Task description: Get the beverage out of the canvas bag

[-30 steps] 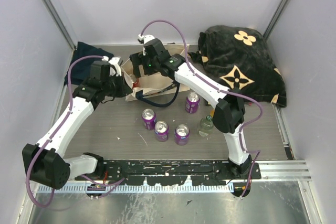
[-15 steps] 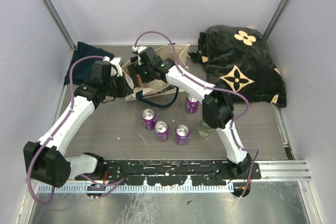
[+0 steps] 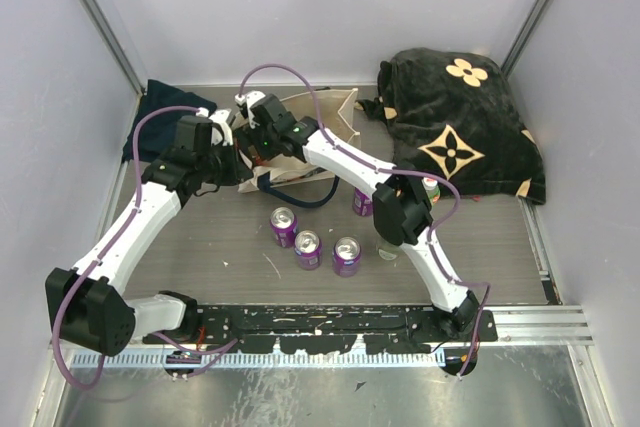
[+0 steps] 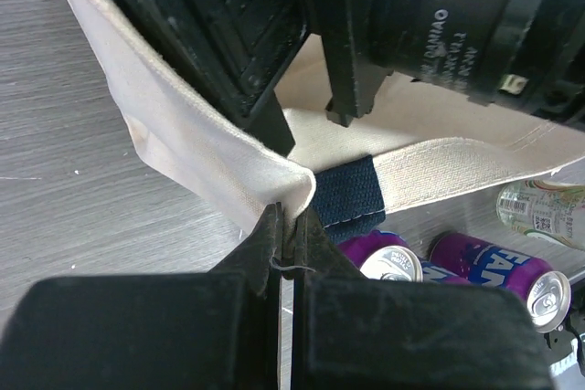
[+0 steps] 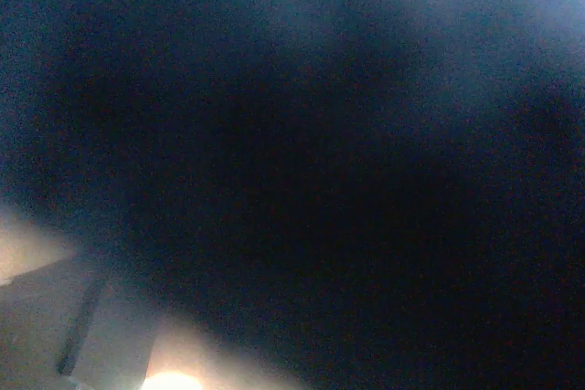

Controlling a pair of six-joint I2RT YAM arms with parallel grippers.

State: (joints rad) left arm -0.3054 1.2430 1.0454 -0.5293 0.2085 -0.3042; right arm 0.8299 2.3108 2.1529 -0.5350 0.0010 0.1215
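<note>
Canvas bag (image 3: 335,112) at the far middle of the surface (image 3: 220,247), close to the far wall (image 3: 300,7), with little room behind it. To its left, a strip of bare wood-grain, crossed by the left arm, reaching to a dark navy cloth (image 3: 160,107) in the far-left corner. To its right, only a narrow gap before a black fabric bag with tan flowers (image 3: 460,127), heaped in the far-right corner.

Near-left corner of the rim pinched flat between the left fingers (image 4: 289,227), just beside the stitched end of a navy handle (image 4: 345,196). Right fingers (image 3: 262,139) down in the mouth, standing apart, nothing seen between them. Right wrist view almost wholly dark, with a pale patch at its lower left. Inside of the bag hidden by arm and cloth.

Toward the near side, a handle loop drooping onto the surface, then three purple cans (image 3: 308,248) in a loose row. A fourth can (image 3: 364,202) further right, half hidden behind the right arm. A clear bottle (image 3: 390,243) near the right arm's elbow, partly covered by it. A green-capped bottle (image 3: 430,185) just right of that elbow, beside the black bag's near edge.

Cream cloth, creased and slumped, navy-blue webbing for handles.
</note>
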